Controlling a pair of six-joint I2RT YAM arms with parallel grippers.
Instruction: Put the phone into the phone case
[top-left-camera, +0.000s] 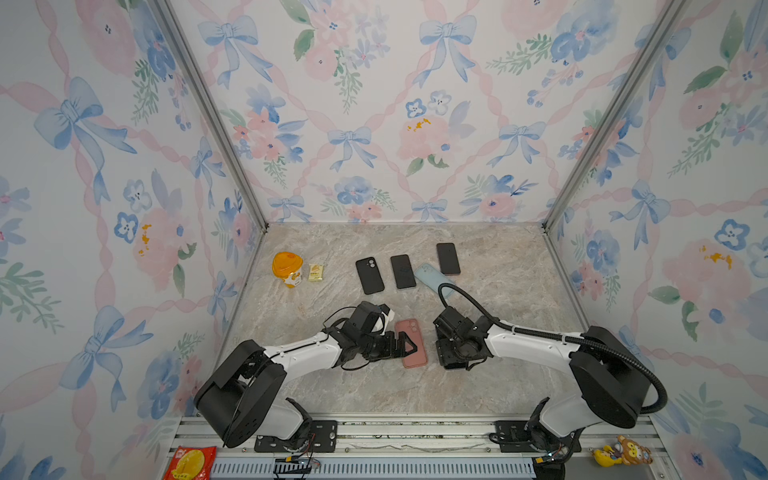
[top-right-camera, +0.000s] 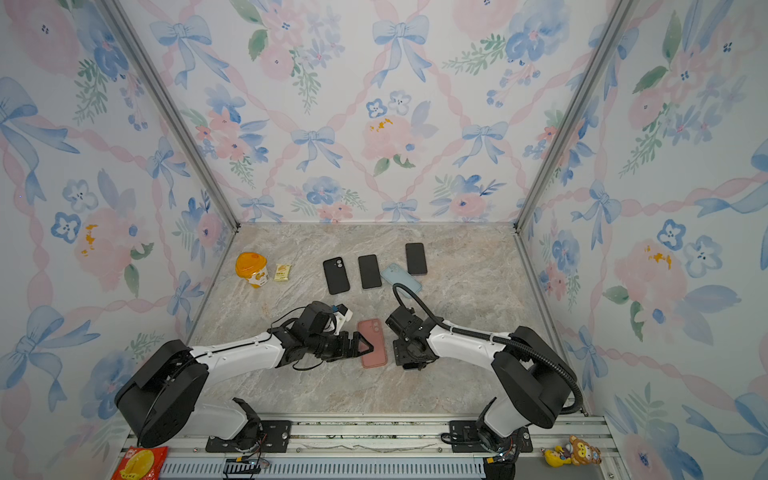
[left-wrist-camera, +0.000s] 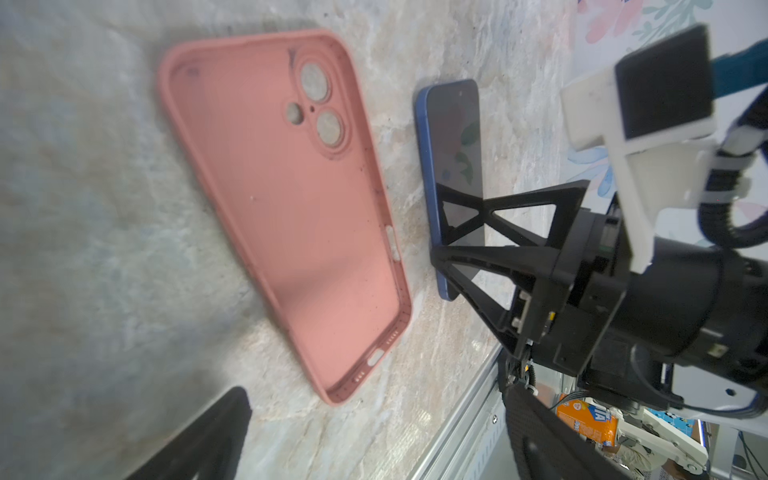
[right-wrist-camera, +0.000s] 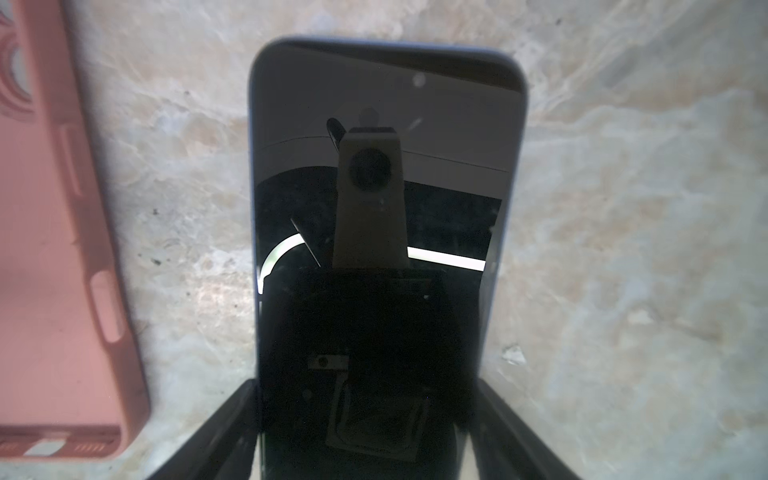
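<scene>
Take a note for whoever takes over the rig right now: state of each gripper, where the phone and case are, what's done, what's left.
Grippers: left gripper open and empty, partly over the pink phone case on its left-arm side; right gripper straddles the blue phone across its long edges, grip unclear.
Things: case flat on the table, open side up, empty; phone screen up beside it, not touching.
Done: nothing seated.
Left: lift the phone, lay it in the case, press it in.
</scene>
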